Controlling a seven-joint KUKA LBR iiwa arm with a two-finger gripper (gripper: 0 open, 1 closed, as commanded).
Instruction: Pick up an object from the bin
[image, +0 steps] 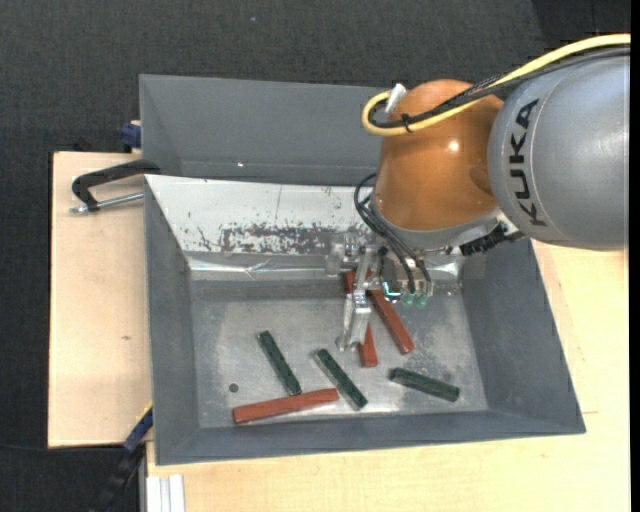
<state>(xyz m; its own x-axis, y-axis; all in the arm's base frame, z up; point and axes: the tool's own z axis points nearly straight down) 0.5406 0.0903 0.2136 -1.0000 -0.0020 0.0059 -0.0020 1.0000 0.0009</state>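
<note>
A red-brown flat stick (369, 347) lies on the floor of the grey metal bin (168, 340), a little right of the floor's middle, running almost straight from the back towards the front. The gripper (350, 340) is down in the bin just to this stick's left, its tip at or very near the floor and close against the stick's side. Whether the gripper is clenched or released cannot be told from this angle, and nothing can be seen grasped in it. A second red-brown flat stick (394, 323) lies just to the right of the first, slanting from upper left to lower right, its upper end hidden under the wrist. Above them hang the orange wrist cover (440, 165) and the grey arm (585, 150), reaching in from the right. The other sticks lie scattered nearer the front wall. One dark green flat stick (278, 362) sits left of the gripper, another dark green stick (342, 378) just in front of it, and a third dark green stick (424, 384) off to the right. A long red-brown stick (285, 406) lies almost level at the front, its right end close to the middle green one.
</note>
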